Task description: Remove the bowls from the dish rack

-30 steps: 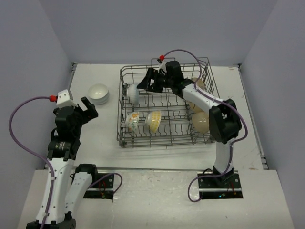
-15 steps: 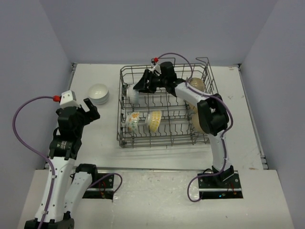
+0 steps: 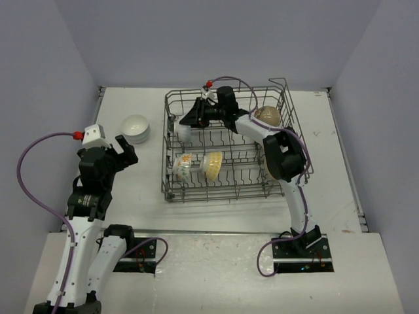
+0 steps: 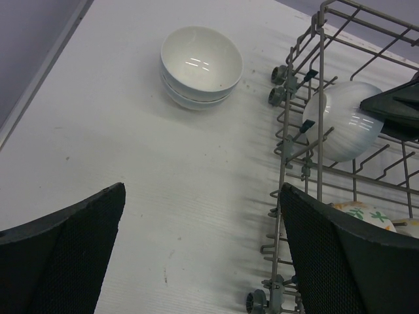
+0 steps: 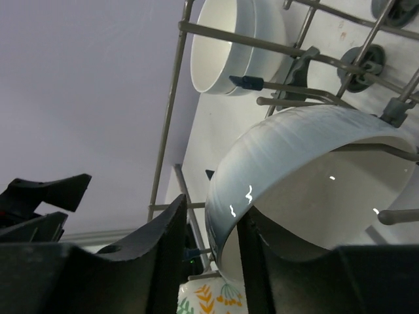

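Observation:
The dish rack (image 3: 226, 194) stands in the middle of the table. At its far left corner a plain white bowl (image 3: 185, 131) stands on edge among the tines. My right gripper (image 3: 188, 122) reaches over it. In the right wrist view the right gripper (image 5: 213, 216) straddles this bowl's (image 5: 301, 150) rim, one finger inside it and one outside with a small gap. A floral bowl and a yellow bowl lie at the rack's front left, and a beige bowl (image 3: 268, 116) at the back right. My left gripper (image 3: 123, 147) hangs open and empty over bare table left of the rack (image 4: 285, 144).
Two plain white bowls (image 3: 136, 127) sit stacked upright on the table left of the rack; the left wrist view shows the stack (image 4: 200, 65) ahead of my fingers. Raised loops stand along the rack's back edge. Walls close the table on three sides.
My right gripper has slid left along the rack's back row onto the white bowl and its jaws have narrowed around the rim. The left arm has barely moved.

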Robot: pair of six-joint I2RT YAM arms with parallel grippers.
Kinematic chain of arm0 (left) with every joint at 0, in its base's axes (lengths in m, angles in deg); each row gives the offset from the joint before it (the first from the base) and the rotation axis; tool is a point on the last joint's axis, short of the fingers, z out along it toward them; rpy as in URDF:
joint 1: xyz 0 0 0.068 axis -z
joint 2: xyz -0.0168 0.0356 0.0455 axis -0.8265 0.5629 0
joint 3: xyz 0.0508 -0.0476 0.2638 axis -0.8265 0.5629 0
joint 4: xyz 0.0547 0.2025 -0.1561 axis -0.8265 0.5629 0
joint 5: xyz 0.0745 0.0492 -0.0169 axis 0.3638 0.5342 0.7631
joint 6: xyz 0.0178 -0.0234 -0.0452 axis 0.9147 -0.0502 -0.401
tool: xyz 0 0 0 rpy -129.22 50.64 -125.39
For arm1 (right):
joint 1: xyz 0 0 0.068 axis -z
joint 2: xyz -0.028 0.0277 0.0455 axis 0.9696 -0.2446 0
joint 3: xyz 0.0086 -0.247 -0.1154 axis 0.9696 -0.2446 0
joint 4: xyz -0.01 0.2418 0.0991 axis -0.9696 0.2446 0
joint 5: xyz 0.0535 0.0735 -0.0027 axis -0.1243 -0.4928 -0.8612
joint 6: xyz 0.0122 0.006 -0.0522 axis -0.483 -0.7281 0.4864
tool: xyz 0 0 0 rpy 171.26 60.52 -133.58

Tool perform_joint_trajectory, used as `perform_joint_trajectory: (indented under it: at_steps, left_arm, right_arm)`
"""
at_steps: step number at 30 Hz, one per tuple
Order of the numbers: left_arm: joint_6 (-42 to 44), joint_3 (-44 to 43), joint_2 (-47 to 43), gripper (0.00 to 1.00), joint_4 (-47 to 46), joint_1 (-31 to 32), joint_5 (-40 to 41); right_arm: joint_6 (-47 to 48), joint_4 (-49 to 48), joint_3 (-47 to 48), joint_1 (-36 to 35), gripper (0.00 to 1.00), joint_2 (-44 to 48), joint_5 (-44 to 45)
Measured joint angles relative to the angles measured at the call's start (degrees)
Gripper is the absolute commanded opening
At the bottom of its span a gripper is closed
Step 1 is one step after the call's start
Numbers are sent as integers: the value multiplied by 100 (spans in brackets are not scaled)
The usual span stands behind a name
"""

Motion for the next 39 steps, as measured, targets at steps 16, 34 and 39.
perform_joint_trajectory:
  at_steps: [16, 34, 39]
  left_arm:
    - [2, 0, -31, 100, -4, 17, -15]
    - [0, 0, 35, 100, -4, 50, 4]
    - [0, 0, 85, 100, -2, 50, 22]
  right_arm:
    - [-1270, -1633, -557, 24, 0, -151, -367]
    - [-2092, -2638, -1340, 208, 0, 249, -249]
    - [-2173, -2651, -1340, 315, 0, 273, -380]
